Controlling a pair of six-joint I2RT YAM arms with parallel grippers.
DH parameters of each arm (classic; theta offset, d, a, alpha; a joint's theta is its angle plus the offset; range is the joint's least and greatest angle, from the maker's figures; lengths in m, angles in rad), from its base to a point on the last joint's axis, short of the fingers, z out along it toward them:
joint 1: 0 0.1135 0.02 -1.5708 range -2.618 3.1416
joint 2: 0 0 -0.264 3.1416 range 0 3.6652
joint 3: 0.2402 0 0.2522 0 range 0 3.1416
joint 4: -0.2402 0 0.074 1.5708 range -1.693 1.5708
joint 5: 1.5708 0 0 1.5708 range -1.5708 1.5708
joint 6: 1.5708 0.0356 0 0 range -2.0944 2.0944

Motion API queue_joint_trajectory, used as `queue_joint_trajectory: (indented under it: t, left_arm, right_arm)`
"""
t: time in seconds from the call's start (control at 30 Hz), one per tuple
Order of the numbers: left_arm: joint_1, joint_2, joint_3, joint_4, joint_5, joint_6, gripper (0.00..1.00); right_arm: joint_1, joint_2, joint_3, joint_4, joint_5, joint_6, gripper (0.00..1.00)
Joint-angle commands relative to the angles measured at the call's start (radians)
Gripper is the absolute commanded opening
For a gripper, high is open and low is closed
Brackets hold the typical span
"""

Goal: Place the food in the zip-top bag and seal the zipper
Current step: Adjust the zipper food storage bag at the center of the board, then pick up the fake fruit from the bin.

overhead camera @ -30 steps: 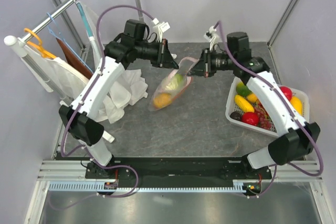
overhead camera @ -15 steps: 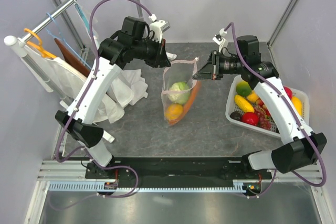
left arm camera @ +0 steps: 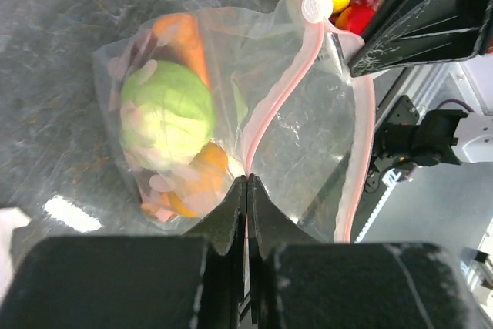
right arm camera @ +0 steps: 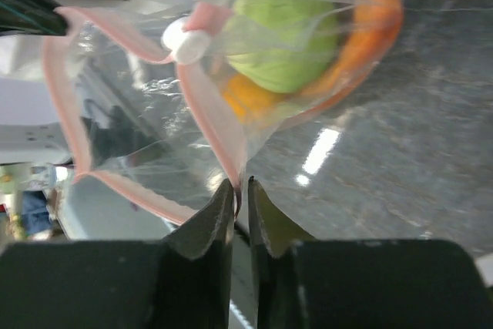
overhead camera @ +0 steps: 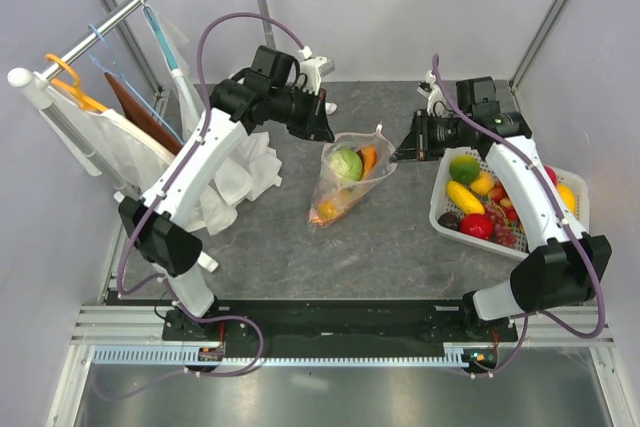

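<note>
The zip-top bag [overhead camera: 348, 179] hangs above the grey table between my two arms. It holds food: a green cabbage [overhead camera: 346, 163], a long orange piece [overhead camera: 369, 158] and orange pieces lower down. My left gripper [overhead camera: 326, 131] is shut on the bag's pink zipper [left arm camera: 277, 102] edge, seen at the left gripper [left arm camera: 247, 179] tips. The white slider [left arm camera: 312, 7] sits at the far end of the mouth. My right gripper [right arm camera: 240, 184] has its jaws slightly parted. The zipper [right arm camera: 204, 109] edge still reaches in between its tips, against one finger. The mouth gapes open.
A white slatted basket [overhead camera: 440, 213] at the right holds more toy food, including a yellow piece [overhead camera: 465, 197] and a red apple [overhead camera: 477, 225], under my right arm. White cloth [overhead camera: 235, 177] lies at the left below a hanger rail [overhead camera: 110, 22].
The bag still hangs between the grippers, a little lower. My right gripper drew back to the right and its jaws parted a little. The left gripper moved down a little, still clamped.
</note>
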Motion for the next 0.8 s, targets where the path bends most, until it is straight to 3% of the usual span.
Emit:
queue_joint_trajectory:
  t: [0.0, 0.03, 0.13, 0.2, 0.37, 0.53, 0.67, 0.77]
  left_arm:
    - [-0.003, 0.05, 0.004, 0.113, 0.072, -0.068, 0.02]
    - [-0.003, 0.064, 0.03, 0.115, 0.072, -0.072, 0.02]
    - [-0.003, 0.097, 0.072, 0.119, 0.072, -0.083, 0.02]
    - [-0.002, 0.105, 0.079, 0.124, 0.065, -0.089, 0.02]
    - [-0.002, 0.093, 0.063, 0.13, 0.059, -0.084, 0.02]
    - [0.0, 0.087, 0.05, 0.138, 0.076, -0.091, 0.02]
    - [-0.002, 0.082, 0.046, 0.142, 0.079, -0.097, 0.02]
    - [0.0, 0.079, 0.041, 0.145, 0.082, -0.103, 0.02]
  right_arm:
    - [-0.043, 0.021, 0.054, -0.126, 0.091, -0.171, 0.3]
    - [-0.06, 0.027, 0.075, -0.142, 0.099, -0.188, 0.5]
    - [-0.106, 0.024, 0.167, -0.207, 0.116, -0.266, 0.84]
    - [-0.132, 0.009, 0.221, -0.262, 0.149, -0.341, 0.96]
    - [-0.291, -0.033, 0.215, -0.36, 0.229, -0.479, 0.98]
    - [-0.423, 0.048, 0.145, -0.497, 0.27, -0.684, 0.98]
    - [-0.43, 0.064, 0.047, -0.558, 0.396, -0.836, 0.98]
    - [-0.428, 0.064, -0.041, -0.548, 0.505, -0.838, 0.98]
